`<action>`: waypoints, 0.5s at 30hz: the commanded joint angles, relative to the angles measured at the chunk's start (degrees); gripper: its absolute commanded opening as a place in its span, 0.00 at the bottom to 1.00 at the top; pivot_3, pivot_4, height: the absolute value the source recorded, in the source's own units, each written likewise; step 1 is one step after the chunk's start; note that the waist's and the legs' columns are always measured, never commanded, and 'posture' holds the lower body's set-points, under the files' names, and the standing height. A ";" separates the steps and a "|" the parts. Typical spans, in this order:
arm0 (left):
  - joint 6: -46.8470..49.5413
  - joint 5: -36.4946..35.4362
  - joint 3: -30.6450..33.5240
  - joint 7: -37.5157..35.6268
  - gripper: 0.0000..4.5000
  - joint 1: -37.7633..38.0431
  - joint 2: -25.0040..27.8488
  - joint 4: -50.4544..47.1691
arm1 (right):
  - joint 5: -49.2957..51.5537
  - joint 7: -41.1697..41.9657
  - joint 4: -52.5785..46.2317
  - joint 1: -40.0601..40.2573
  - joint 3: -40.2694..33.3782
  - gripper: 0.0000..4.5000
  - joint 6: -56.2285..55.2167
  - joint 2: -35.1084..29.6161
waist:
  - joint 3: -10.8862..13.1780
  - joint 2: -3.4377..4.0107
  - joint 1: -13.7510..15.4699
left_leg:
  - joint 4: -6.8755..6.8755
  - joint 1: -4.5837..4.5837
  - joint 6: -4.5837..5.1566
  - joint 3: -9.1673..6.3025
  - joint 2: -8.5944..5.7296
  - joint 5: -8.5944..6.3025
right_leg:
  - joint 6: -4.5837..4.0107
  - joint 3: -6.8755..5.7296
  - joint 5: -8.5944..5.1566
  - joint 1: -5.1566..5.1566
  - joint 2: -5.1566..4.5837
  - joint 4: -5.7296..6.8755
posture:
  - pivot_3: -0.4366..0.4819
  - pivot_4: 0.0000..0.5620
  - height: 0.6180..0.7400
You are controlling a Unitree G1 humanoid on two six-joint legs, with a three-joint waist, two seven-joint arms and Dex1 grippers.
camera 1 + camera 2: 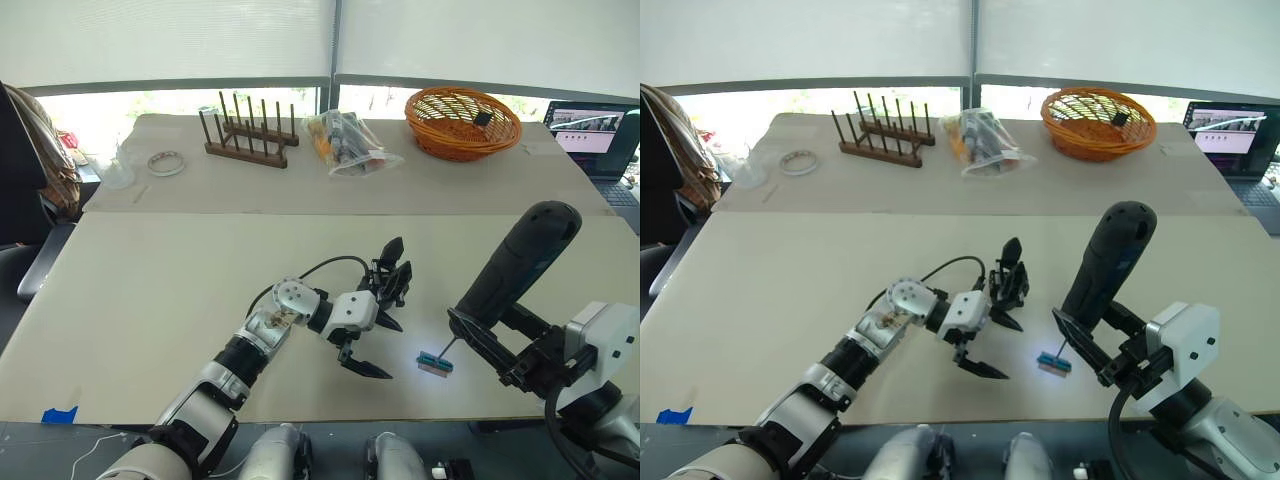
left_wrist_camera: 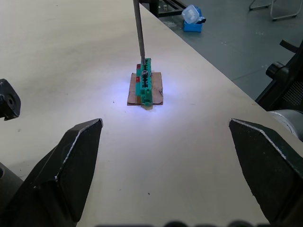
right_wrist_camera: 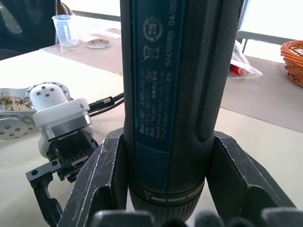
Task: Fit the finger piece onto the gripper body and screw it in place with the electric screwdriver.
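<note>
An orange wicker basket (image 1: 463, 122) at the table's (image 1: 150, 290) far side holds a small dark item, hard to identify. The left gripper (image 1: 375, 340) gapes wide and empty beside the gripper body (image 1: 392, 272). The right gripper (image 3: 165, 189) clamps the electric screwdriver (image 1: 515, 265), bit on a green terminal block (image 2: 144, 87).

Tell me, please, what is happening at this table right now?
The right gripper is shut on a dark electric screwdriver, whose thin metal bit presses down onto a small green block lying on a brown card, lit by the tool's light. The left gripper hovers open beside it, holding nothing. The chunky black gripper body with its pointed finger stands on the beige table just behind the left gripper.
</note>
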 commanded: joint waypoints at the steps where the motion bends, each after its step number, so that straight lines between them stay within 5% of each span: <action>1: 0.32 -0.45 0.22 0.05 1.00 -0.68 -0.51 -1.41 | 0.20 0.30 -1.48 -0.21 -0.97 0.43 -1.84 0.00 | 0.00 0.00 0.00 | 0.00 0.00 0.00 0.00 0.00 0.00 | 0.00 0.00 0.00 0.00 0.00 0.00 | 0.48 0.27 1.00; 15: 0.30 -0.36 0.20 0.12 1.00 -0.81 -0.62 -1.22 | -0.23 0.49 -0.97 -0.58 -0.53 0.43 -1.87 0.03 | 0.00 0.00 0.00 | 0.01 0.00 0.00 0.00 0.00 0.00 | 0.00 0.00 0.00 0.00 0.00 0.00 | 0.48 0.27 1.00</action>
